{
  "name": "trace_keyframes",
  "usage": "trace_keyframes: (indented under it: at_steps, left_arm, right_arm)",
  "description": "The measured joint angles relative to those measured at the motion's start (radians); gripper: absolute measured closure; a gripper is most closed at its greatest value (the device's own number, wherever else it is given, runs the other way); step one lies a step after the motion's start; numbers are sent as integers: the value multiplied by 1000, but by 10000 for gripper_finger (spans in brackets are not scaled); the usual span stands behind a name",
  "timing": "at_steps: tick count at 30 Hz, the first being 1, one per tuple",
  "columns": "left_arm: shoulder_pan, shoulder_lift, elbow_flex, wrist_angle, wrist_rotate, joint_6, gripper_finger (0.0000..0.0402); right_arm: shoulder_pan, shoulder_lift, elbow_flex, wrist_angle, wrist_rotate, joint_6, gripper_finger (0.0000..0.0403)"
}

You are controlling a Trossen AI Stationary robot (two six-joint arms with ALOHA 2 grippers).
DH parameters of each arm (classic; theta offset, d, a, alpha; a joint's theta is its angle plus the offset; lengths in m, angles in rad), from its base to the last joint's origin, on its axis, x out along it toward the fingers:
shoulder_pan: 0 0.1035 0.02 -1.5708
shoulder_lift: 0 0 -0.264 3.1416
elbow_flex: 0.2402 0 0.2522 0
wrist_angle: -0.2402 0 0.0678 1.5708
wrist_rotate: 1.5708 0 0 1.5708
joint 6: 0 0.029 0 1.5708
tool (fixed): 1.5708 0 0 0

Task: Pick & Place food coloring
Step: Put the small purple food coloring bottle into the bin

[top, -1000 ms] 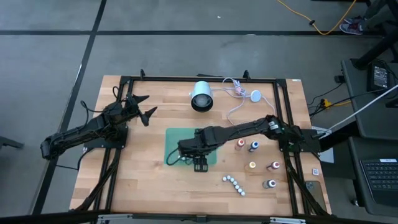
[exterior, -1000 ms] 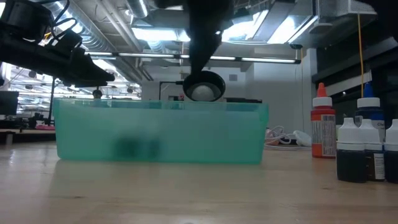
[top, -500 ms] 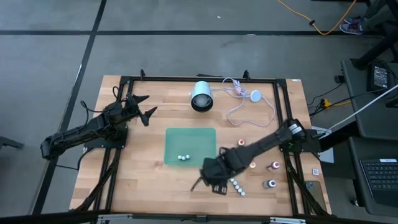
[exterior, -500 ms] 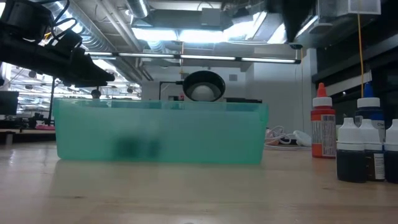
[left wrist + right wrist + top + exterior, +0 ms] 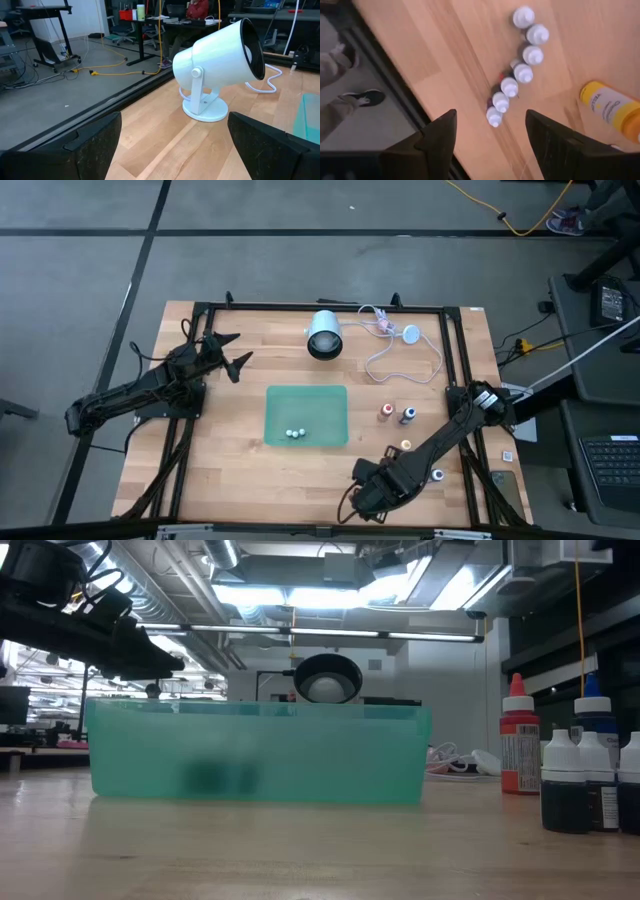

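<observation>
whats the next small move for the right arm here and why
Probably lower the right end effector straight onto the nearest bottle in the row of small white-capped bottles and close on it. Its fingers stand open with that end bottle between them, and the row lies on the wood outside the green bin, which already holds a few. The left end effector waits apart.

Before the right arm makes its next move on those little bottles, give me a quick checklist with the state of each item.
1. Right tool open: ok.
2. Row of tiny bottles lined up ahead of it: ok, the nearest bottle sits between the lines of its fingers.
3. Tool height over the bottles: cannot tell.
4. Yellow bottle clear of the fingers: ok, apart to one side.
5. Green bin ready to receive: ok, three bottles inside, room left.
6. Left tool out of the way: ok, waiting at the table's left.
</observation>
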Motion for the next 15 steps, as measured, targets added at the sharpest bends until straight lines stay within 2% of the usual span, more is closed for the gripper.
trace_keyframes:
  at_steps: [9,15]
  left_arm:
    - [0,0,0,0,0,0,41]
    - [0,0,0,0,0,0,41]
  right_arm:
    - [60,1,-128,72,-41,120,175]
    - [77,2,-197,183,-41,152,174]
